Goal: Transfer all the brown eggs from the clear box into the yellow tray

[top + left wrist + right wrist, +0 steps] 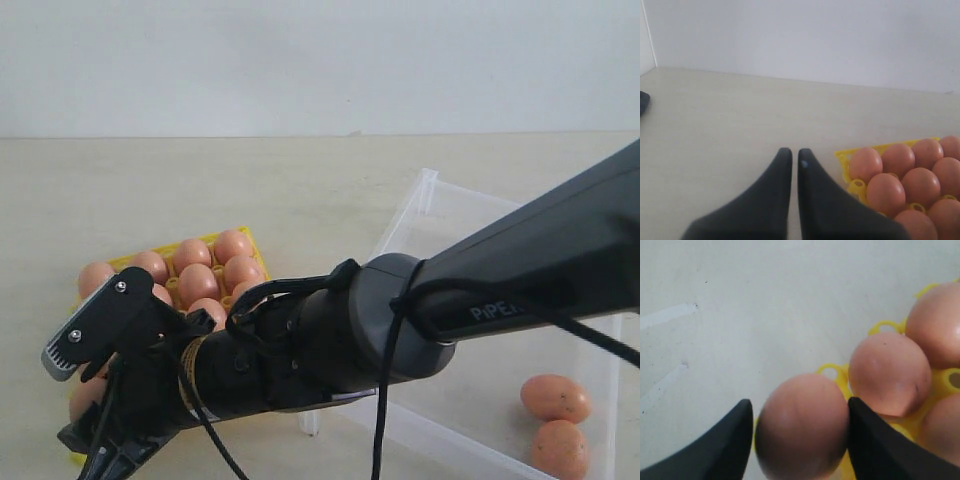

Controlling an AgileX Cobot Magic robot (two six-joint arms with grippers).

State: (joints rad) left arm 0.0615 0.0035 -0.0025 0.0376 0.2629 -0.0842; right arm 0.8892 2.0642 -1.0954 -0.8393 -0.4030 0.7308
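The right gripper (800,405) stood around an orange-brown oval egg (802,432) at the edge of the bright yellow plastic tray (834,372); if it pressed, I cannot tell. The left gripper (791,155) was almost closed, empty.

A pale beige, matte flat surface (200,190) runs back to a plain white wall (300,60), with faint whitish streaks (665,315) marking the surface in the right wrist view.

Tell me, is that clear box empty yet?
Not empty. Two brown eggs lie in the clear box, by its near right corner.
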